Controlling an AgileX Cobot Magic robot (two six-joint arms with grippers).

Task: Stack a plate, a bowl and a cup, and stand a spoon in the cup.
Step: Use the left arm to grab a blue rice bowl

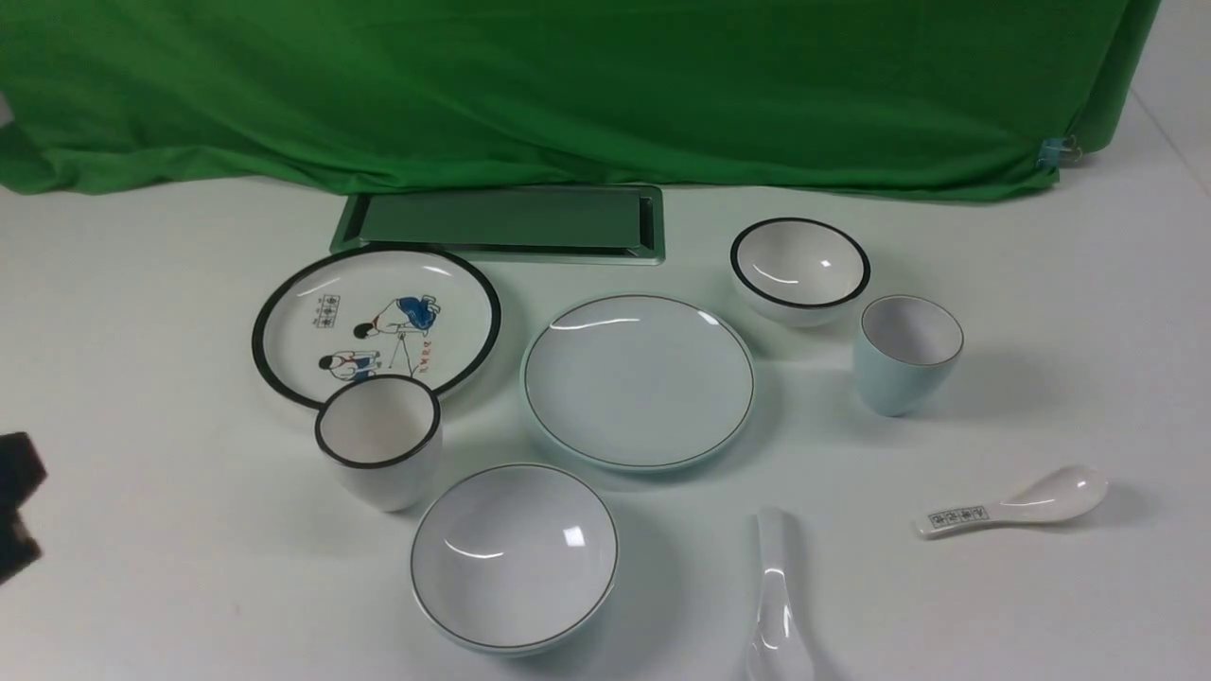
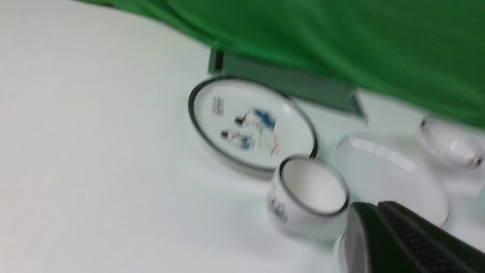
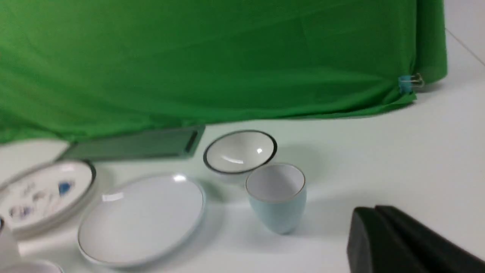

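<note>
Two spoons, plain spoon and patterned spoon, show only from front.

Front view: spoon runs off the near edge, bowl end cut; left gripper shows only as a dark sliver at the left edge. Left wrist view blurred throughout: print on the black-rimmed cup unreadable, bowl mostly hidden behind the gripper.

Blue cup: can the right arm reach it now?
Probably yes. The cup stands upright with bare table on the arm's side; the black-rimmed bowl is close behind. Its jaws are shut; they must open first.
</note>
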